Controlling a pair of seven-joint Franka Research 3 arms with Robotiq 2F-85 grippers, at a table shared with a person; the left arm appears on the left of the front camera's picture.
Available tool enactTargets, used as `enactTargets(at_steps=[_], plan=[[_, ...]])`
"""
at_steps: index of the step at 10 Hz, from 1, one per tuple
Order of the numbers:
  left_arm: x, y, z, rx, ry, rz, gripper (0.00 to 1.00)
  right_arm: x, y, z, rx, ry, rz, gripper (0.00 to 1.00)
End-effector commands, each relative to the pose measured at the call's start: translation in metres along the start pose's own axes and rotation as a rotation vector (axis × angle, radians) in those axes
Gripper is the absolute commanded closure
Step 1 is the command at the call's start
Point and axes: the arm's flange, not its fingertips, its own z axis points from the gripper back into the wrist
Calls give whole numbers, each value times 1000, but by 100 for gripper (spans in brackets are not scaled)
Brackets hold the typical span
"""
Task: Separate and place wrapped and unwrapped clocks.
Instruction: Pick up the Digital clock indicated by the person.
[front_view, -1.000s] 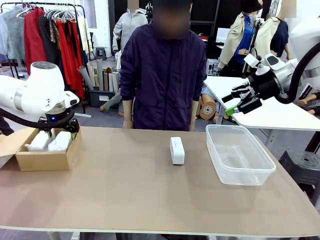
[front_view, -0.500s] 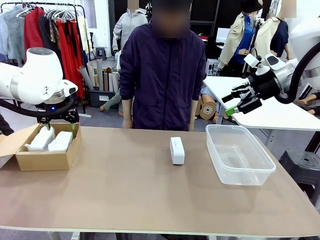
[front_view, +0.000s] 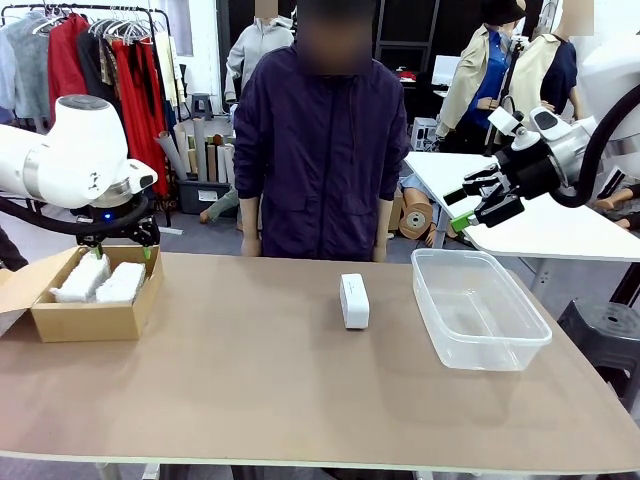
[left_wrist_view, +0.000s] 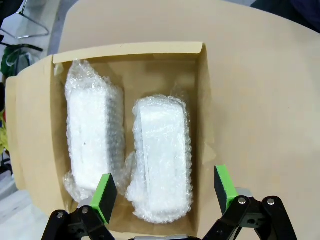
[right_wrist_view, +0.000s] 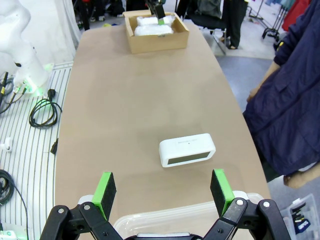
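Brown desk (front_view: 250, 400), seen from the robot's side. At mid desk lies 1 unwrapped clock (front_view: 354, 301), a bare white rounded block set end-on; a faint mark on its face is too small to read. Just to its right stands 1 clear plastic tub (front_view: 478, 310) w/ nothing in it. At the desk's left edge sits 1 open cardboard box (front_view: 90, 320) holding 2 bubble-wrapped clocks side by side and touching: wrapped clock 1 (left_wrist_view: 90, 135) and wrapped clock 2 (left_wrist_view: 162, 155). L gripper (front_view: 122, 258) hangs just above the box, jaws spread wide over both bundles, holding nothing. R gripper (front_view: 458, 210) is raised beyond the tub's far right corner, jaws also apart, nothing held. At the far edge stands a person (front_view: 320, 150) in a dark purple jacket, arms down.
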Motion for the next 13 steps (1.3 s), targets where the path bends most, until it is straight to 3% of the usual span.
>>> enactTargets(at_steps=[1, 3, 4, 5, 6, 10, 13], plan=[[-2, 3, -1, 3, -14, -10, 0, 2, 1, 1, 2, -7, 9, 0], [0, 0, 0, 0, -1, -1, 0, 2, 1, 1, 2, -7, 9, 0], [1, -1, 10, -54, 10, -128, 0, 2, 1, 1, 2, -7, 9, 0], [-11, -15, 16, -94, 12, -333, 0, 2, 1, 1, 2, -7, 9, 0], [-12, -19, 27, -193, 23, -510, 0, 2, 1, 1, 2, -7, 9, 0], [-7, -40, 67, -696, 69, -944, 0, 2, 1, 1, 2, -7, 9, 0], [-2, -46, 103, -966, -59, -1283, 0, 2, 1, 1, 2, -7, 9, 0]])
